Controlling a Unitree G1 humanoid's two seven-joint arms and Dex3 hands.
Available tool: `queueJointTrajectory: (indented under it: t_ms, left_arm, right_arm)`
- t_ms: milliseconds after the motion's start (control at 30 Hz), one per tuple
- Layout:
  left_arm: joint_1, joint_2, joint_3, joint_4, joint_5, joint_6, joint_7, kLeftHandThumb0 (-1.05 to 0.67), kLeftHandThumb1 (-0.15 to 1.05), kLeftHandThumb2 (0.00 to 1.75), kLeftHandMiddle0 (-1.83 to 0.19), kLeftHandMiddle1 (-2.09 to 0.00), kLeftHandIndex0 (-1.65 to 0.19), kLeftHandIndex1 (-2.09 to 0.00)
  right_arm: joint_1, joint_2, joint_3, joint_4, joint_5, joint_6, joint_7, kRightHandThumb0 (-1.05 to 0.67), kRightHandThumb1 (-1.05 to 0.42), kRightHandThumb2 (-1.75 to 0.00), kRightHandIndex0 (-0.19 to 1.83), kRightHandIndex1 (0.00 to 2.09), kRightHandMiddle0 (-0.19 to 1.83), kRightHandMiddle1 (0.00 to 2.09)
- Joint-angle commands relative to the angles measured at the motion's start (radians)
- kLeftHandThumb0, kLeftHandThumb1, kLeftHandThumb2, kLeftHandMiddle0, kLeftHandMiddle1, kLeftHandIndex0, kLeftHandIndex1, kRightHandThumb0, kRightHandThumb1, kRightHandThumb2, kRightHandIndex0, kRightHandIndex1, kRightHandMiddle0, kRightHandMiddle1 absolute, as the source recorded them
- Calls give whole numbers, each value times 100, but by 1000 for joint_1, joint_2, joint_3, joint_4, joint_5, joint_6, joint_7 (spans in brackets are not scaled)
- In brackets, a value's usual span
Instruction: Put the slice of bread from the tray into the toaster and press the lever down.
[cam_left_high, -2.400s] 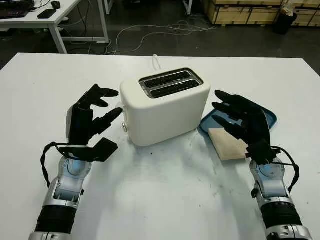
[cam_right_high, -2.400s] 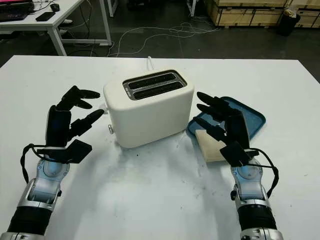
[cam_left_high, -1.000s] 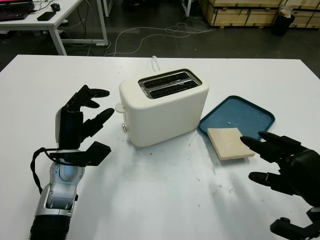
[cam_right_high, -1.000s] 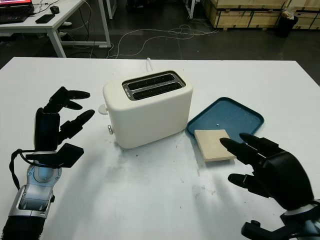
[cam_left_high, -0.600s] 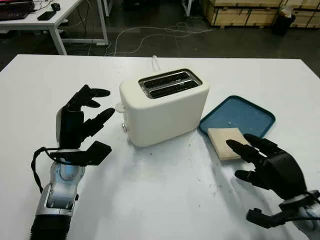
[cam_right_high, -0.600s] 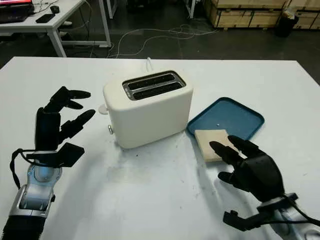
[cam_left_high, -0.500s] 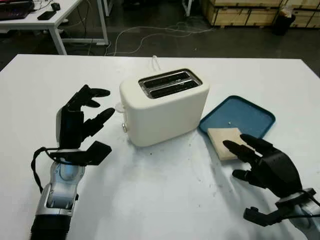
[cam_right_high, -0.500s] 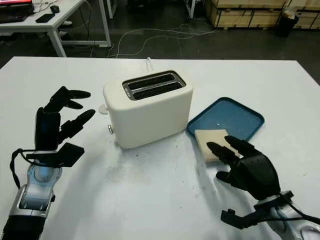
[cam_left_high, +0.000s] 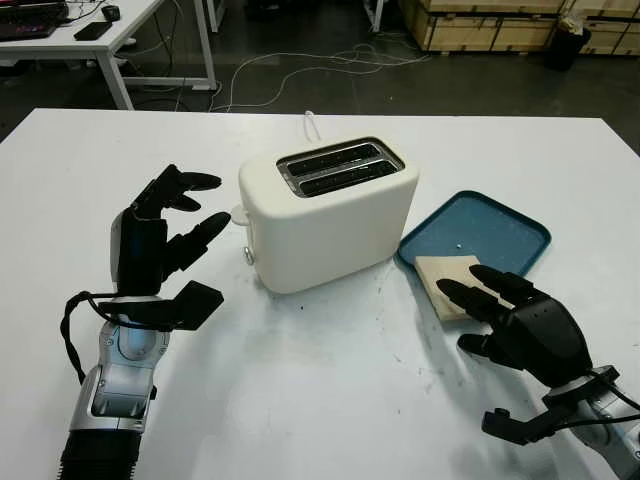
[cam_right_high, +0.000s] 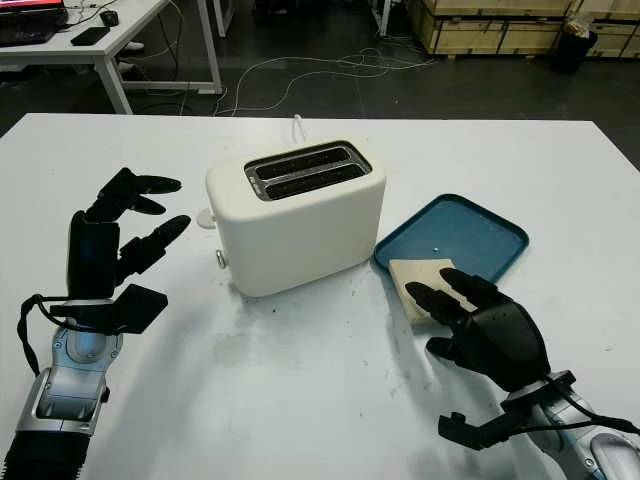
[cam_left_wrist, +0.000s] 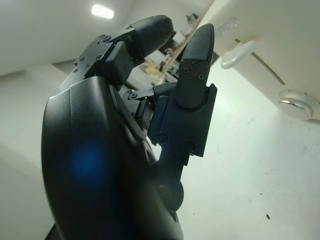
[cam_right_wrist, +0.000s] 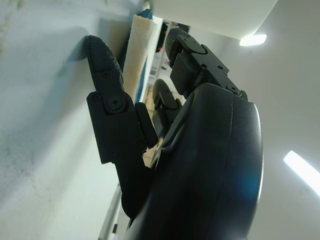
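Here, a white table (cam_left_high: 320, 400) carries a cream two-slot toaster (cam_left_high: 330, 212) at its centre, slots up and both vacant. The lever knob (cam_left_high: 238, 214) sticks out of the toaster's end at 9 o'clock, with a small metal dial (cam_left_high: 247, 256) just below it. A white cord (cam_left_high: 313, 124) leaves the toaster toward 12 o'clock.

At 3 o'clock from the toaster lies a blue tray (cam_left_high: 490, 232), set at an angle. The slice of bread (cam_left_high: 450, 282) lies flat, half on the tray's near corner and half over its edge onto the table.

Right hand (cam_left_high: 520, 325): comes in from 5 o'clock, palm down, low over the table. Fingers (cam_left_high: 462, 294) extended forward, holding nothing, their tips lying over the near edge of the bread. Cannot tell whether they actually touch it. In the right wrist view the thumb (cam_right_wrist: 107, 115) points toward the bread's pale edge (cam_right_wrist: 136, 55), which stands between thumb and the other fingers; no closed grip visible.

Left hand (cam_left_high: 160, 240): raised above the table at 9 o'clock from the toaster, near the lever end but apart from it. Holds nothing; fingers loosely extended toward the toaster, open. In the left wrist view the fingertips (cam_left_wrist: 197, 47) point up past the lever knob (cam_left_wrist: 237, 54) and the dial (cam_left_wrist: 298, 102), which lie to their right, with a clear gap.

Beyond the table: dark floor, cables, a desk at 11 o'clock, wooden crates at 1 o'clock.
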Motion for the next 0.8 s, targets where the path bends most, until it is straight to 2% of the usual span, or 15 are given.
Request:
queueJointTrajectory:
  t_ms: [0, 133, 267, 533, 700, 767]
  left_arm:
    - [-5, 6, -4, -12, 4, -4, -1, -46, 90, 1, -49, -133, -50, -93]
    - [2, 11, -6, -16, -4, -19, -10, -44, 89, 0, -50, -133, -50, -92]
    - [14, 16, -4, -30, -1, -19, -19, -43, 89, 0, -49, -134, -50, -92]
    - [45, 16, 3, -60, 11, -13, -19, -44, 89, 0, -50, -130, -50, -89]
    - [53, 19, 4, -67, 15, -17, -19, -44, 90, 1, -50, -128, -51, -86]
    - [53, 18, 4, -66, 10, -21, -19, -42, 89, 0, -51, -128, -52, -85]
  right_arm:
    - [-25, -20, 24, 19, -25, 22, -27, -41, -85, 0, 52, 1, 53, 1]
    - [-53, -26, 61, 40, -59, 82, -34, -40, -85, 0, 52, 1, 53, 0]
    - [-65, -17, 88, 17, -78, 171, -1, -43, -86, 0, 51, 0, 51, 0]
    - [-85, -25, 145, -27, -107, 268, 18, -42, -85, 0, 58, 3, 54, 2]
    - [-69, -28, 160, -94, -147, 305, -8, -39, -85, 0, 71, 6, 65, 5]
    - [-64, -28, 162, -107, -162, 306, -41, -30, -87, 0, 92, 9, 80, 6]
